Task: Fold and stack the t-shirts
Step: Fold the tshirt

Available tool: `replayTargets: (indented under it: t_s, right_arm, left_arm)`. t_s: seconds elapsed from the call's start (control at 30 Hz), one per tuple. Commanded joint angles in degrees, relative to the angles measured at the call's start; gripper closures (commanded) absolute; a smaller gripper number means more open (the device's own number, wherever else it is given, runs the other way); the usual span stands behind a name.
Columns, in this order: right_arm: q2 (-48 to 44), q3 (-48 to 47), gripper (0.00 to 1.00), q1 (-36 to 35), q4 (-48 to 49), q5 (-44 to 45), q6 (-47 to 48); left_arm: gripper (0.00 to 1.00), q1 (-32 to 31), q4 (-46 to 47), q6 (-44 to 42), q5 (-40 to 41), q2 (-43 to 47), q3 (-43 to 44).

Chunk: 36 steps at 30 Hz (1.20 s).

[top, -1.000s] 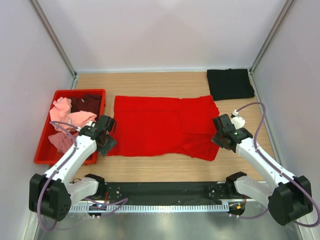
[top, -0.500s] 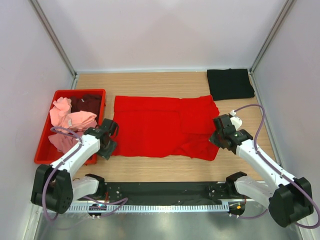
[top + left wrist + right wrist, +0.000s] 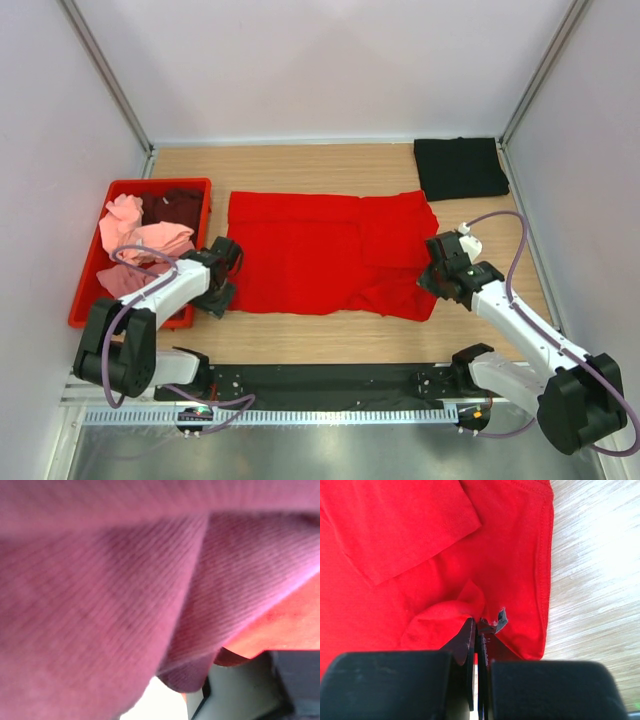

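Right tool [image 3: 479, 623] tight on red t-shirt [image 3: 510, 540] fold; left tool [image 3: 222, 277] state unclear.

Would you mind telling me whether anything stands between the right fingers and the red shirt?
Nothing visible does. The right fingers are shut on a pinched fold of the red shirt near its right edge, with the cloth directly between them.
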<state>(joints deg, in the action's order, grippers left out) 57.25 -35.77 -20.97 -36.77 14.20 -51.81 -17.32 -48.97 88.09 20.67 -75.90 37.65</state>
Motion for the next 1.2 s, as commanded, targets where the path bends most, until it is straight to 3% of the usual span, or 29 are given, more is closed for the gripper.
replayTargets:
  t_s: [0.0,0.1,0.27,0.77,1.17]
  right_arm:
    - [-0.83,0.17,0.99,0.14,1.35,1.01,1.19]
    - [-1.09,0.17,0.99,0.23,0.83,1.10,1.19]
    - [-2.32,-0.79,0.99,0.14,-1.19,2.67,1.36]
    - [-8.64,-3.16,0.99,0.14,-10.60,7.25,0.13]
    - [-9.44,-8.79,0.99,0.14,-13.06,9.88,1.71]
  left_arm:
    - [0.57,0.27,3.35,1.29,3.07,-1.53,-0.73]
    - [0.67,0.27,3.79,1.03,2.72,-1.09,-1.44]
    - [1.00,0.27,3.71,-1.78,3.06,-0.31,-0.04]
    - [1.00,-0.87,2.83,-8.81,6.67,6.47,2.43]
    - [0.99,-8.78,-6.23,-16.02,17.65,0.49,16.22]
